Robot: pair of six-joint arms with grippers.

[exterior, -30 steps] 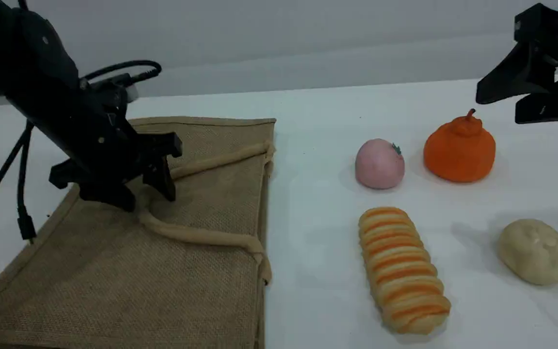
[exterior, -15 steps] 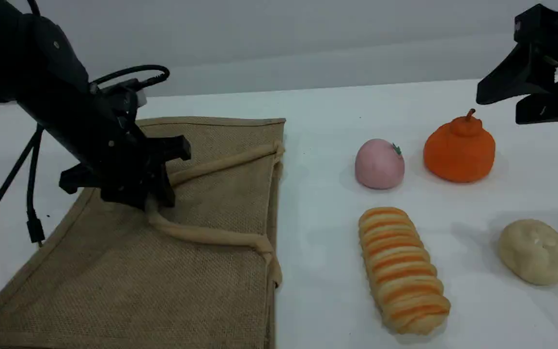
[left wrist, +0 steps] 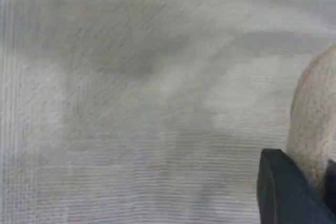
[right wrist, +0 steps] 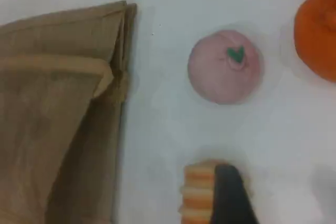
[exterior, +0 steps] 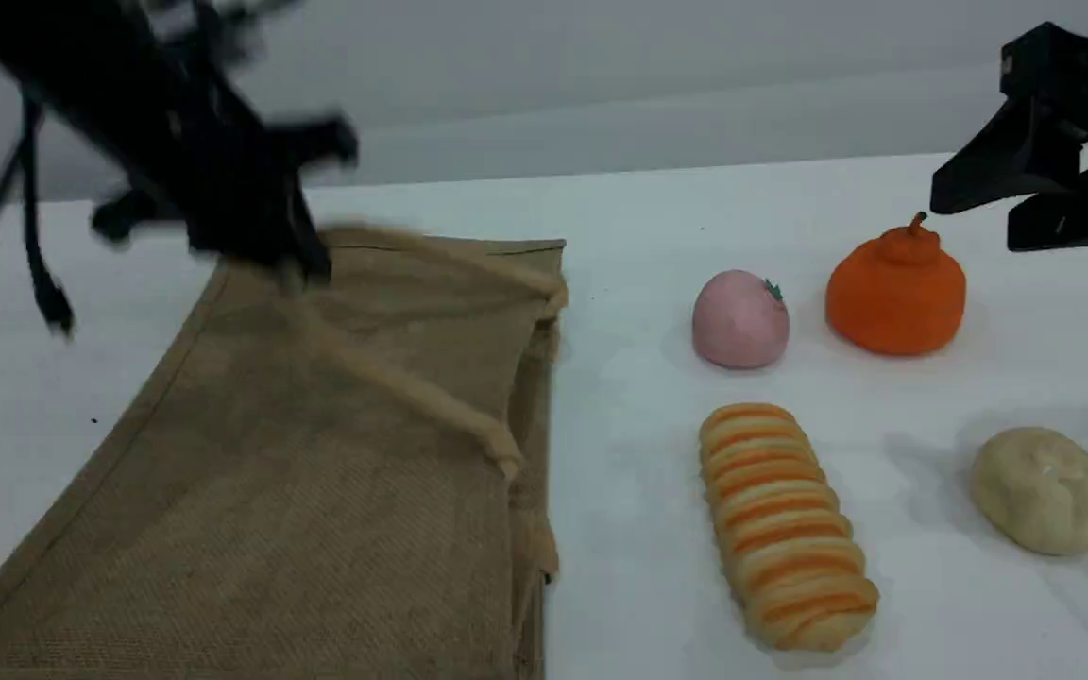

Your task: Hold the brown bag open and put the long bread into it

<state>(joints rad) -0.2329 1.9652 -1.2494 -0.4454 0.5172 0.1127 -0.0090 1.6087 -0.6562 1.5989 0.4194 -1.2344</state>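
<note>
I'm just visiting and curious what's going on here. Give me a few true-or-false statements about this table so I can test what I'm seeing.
1. The left gripper is shut on the bag's handle and holds it above the table. True.
2. The long bread is already inside the brown bag. False: it lies on the table, to the right of the bag.
3. The right gripper holds the orange pumpkin-shaped toy. False: it hovers open above the table, holding nothing.
4. The pink round toy sits on the table beyond the long bread. True.
5. The pale bun touches the long bread. False: bare table separates them.
</note>
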